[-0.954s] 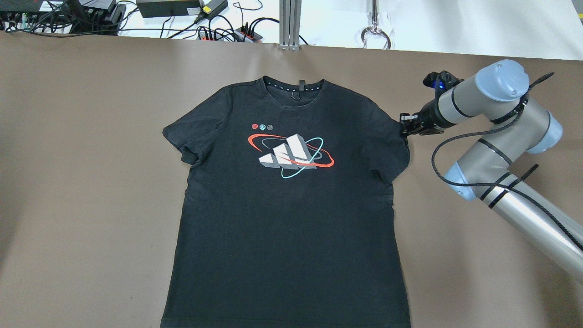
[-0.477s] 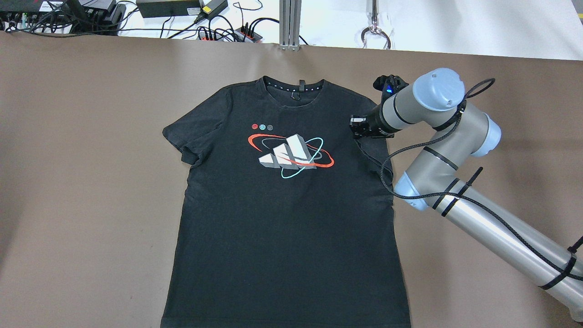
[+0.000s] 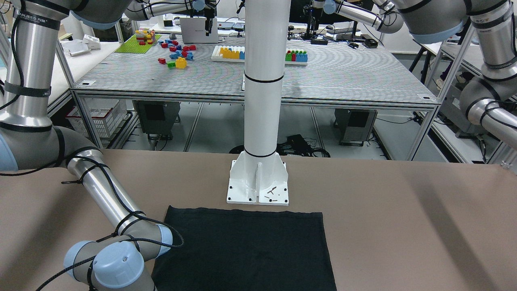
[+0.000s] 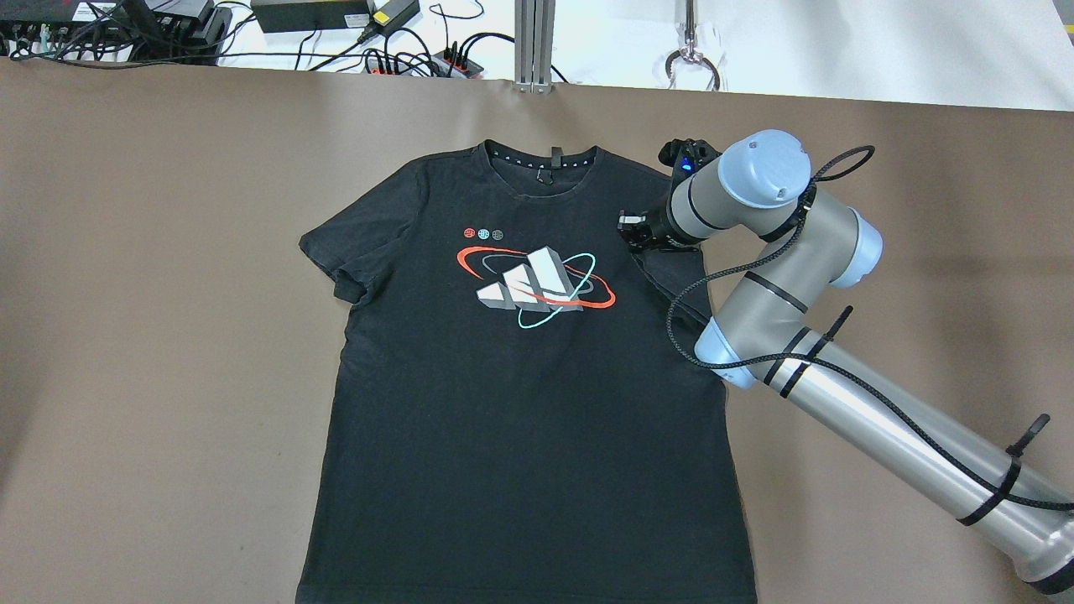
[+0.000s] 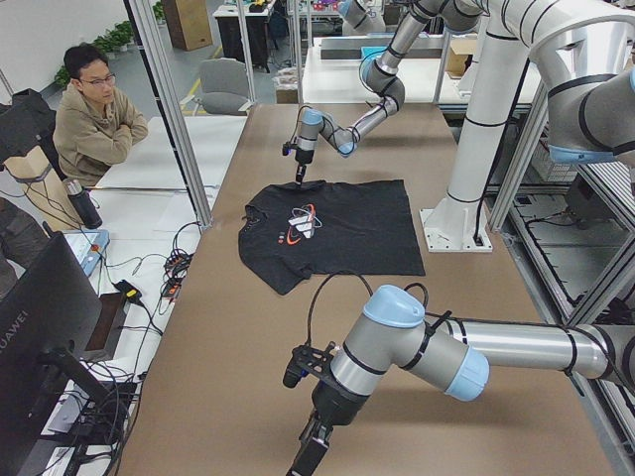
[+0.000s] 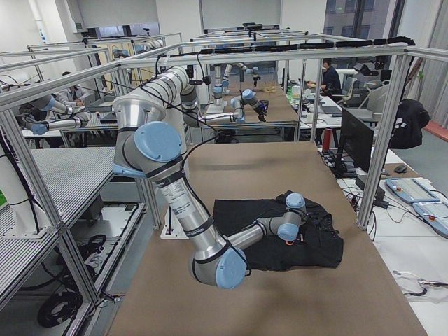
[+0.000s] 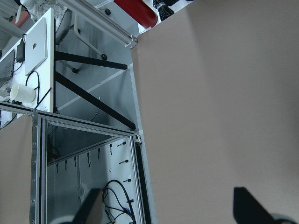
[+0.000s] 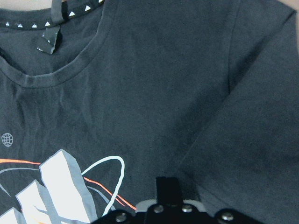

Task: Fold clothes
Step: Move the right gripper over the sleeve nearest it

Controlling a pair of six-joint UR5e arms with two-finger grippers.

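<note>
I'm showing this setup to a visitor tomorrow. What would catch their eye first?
First the black T-shirt, spread flat on the brown table, its red, teal and white chest graphic the only bright colour. Next the right gripper, low over the shirt near one shoulder, with the grey right arm slanting in behind it. The white pole rises just past the shirt's hem.
</note>
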